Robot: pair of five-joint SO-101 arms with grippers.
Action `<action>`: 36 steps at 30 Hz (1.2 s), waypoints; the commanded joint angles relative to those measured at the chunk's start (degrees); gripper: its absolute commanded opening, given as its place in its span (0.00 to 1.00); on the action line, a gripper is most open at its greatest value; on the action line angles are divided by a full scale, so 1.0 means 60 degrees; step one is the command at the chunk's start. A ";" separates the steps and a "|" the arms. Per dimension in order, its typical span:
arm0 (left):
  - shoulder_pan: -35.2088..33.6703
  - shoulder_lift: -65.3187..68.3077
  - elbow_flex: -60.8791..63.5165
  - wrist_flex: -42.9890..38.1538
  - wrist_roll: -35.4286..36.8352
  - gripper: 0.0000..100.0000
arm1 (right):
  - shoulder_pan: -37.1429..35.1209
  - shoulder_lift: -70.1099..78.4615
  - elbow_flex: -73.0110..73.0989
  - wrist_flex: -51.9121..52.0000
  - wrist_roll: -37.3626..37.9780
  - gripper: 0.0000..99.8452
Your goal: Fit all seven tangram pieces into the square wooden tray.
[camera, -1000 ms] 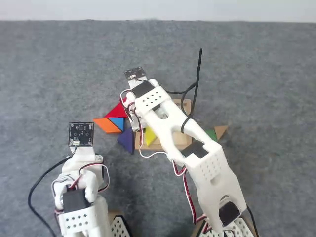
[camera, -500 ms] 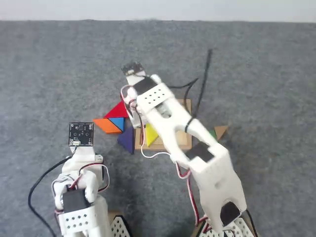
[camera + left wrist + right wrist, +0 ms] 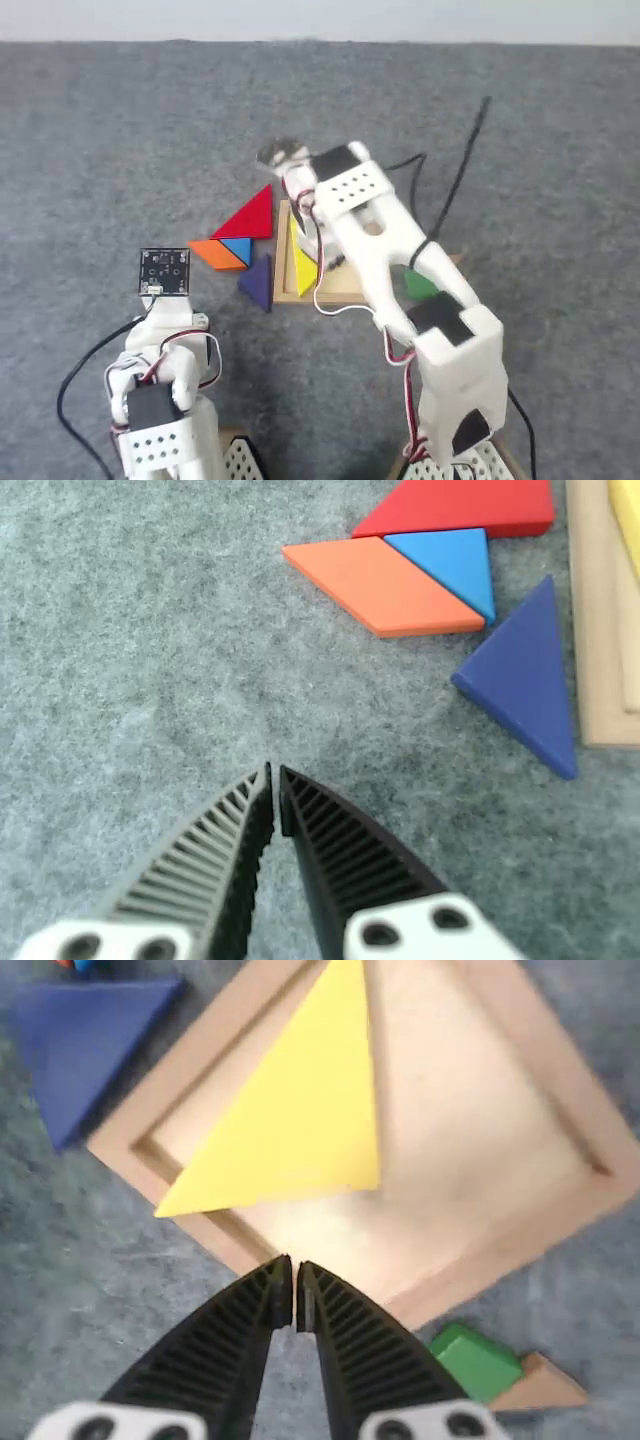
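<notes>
The square wooden tray [image 3: 284, 291] holds a yellow triangle [image 3: 300, 258] along its left side. My right gripper [image 3: 293, 1276] is shut and empty, hanging over the tray's [image 3: 205, 1045] rim near the yellow triangle [image 3: 300, 1120]. On the carpet left of the tray lie a red triangle [image 3: 250, 215], an orange parallelogram [image 3: 212, 253], a small blue triangle [image 3: 238, 248] and a dark blue triangle [image 3: 258, 283]. A green piece [image 3: 420, 283] shows by the right arm [image 3: 370, 220]. My left gripper [image 3: 275, 775] is shut and empty, short of the orange parallelogram [image 3: 385, 585].
Grey carpet covers the table. A tan wooden piece [image 3: 540, 1388] lies beside the green piece [image 3: 475, 1360] outside the tray. The right arm's black cable [image 3: 460, 170] arcs over the far right of the tray. The left arm [image 3: 160, 330] stands at the front left.
The right arm has swung to the right, uncovering the red triangle and the yellow triangle in the tray. The left arm has not moved.
</notes>
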 commanded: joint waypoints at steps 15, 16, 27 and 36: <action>-0.0044 -0.0147 -0.0095 0.0044 -0.0088 0.02 | -0.0784 0.1048 -0.0073 -0.2366 -0.0557 0.01; -0.0044 -0.0147 -0.0095 0.0044 -0.0088 0.02 | -0.0784 0.1048 -0.0132 -0.2425 -0.0557 0.01; -0.0044 -0.0147 -0.0095 0.0044 -0.0088 0.02 | -0.0725 -0.0081 -0.0762 -0.0857 -0.0513 0.01; -0.0015 -0.0147 -0.0095 0.0044 -0.0088 0.02 | 0.0242 -0.3451 0.0908 -0.0212 -0.0161 0.01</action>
